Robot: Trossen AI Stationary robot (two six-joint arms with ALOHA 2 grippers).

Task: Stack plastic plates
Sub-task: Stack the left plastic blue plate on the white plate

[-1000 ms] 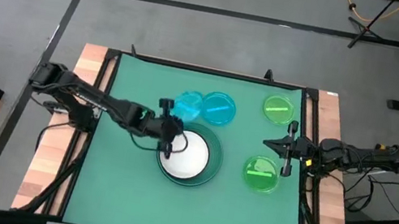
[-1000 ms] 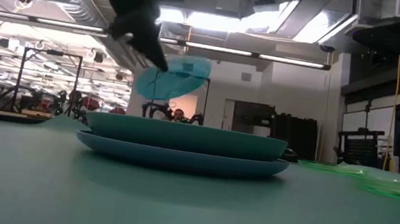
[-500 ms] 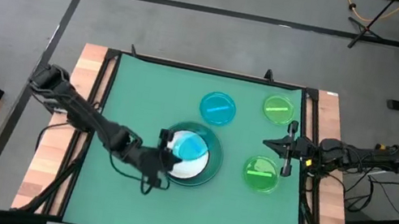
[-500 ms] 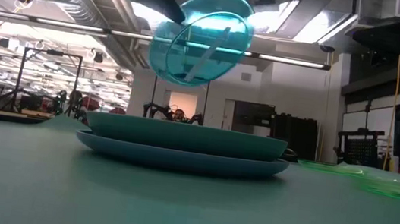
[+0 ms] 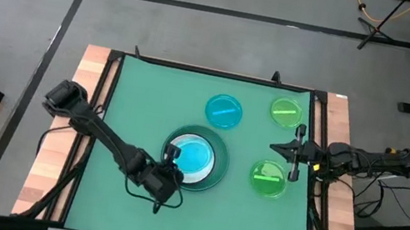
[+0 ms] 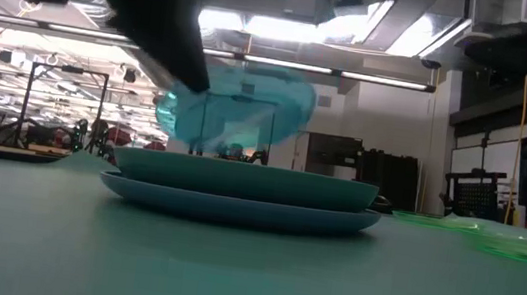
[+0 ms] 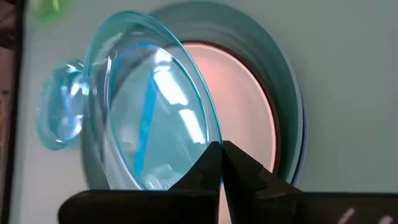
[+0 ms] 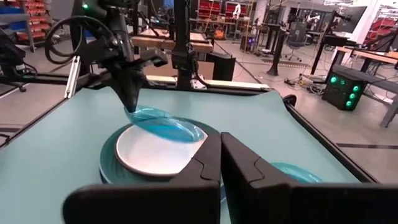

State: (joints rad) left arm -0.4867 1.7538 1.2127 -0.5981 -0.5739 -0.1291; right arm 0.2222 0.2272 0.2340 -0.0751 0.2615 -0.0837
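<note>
A small translucent cyan plate hangs tilted just over the stack, in my left gripper. The stack's white plate lies in a dark green plate on a blue one. No black plate shows. The second cyan plate lies flat on the mat beyond the stack. Two small green plates lie toward the right edge. My right gripper waits shut between them, above the mat. My left gripper pinches the cyan plate's rim between its two fingers, on the side toward the table's near-left. It comes slanting down from there. The plate is tilted just above the white plate; whether its low edge touches, I cannot tell.
A green mat covers the table inside a black frame, with wooden strips at the left and right edges. Bare mat lies left of the stack and along the near edge. My left arm reaches in across the left half.
My left gripper carried the cyan plate from beside the other cyan plate toward the near edge, over the white plate. The plate first rose and tipped steeply, then came down lower and flatter over the stack. The gripper stayed shut on it.
</note>
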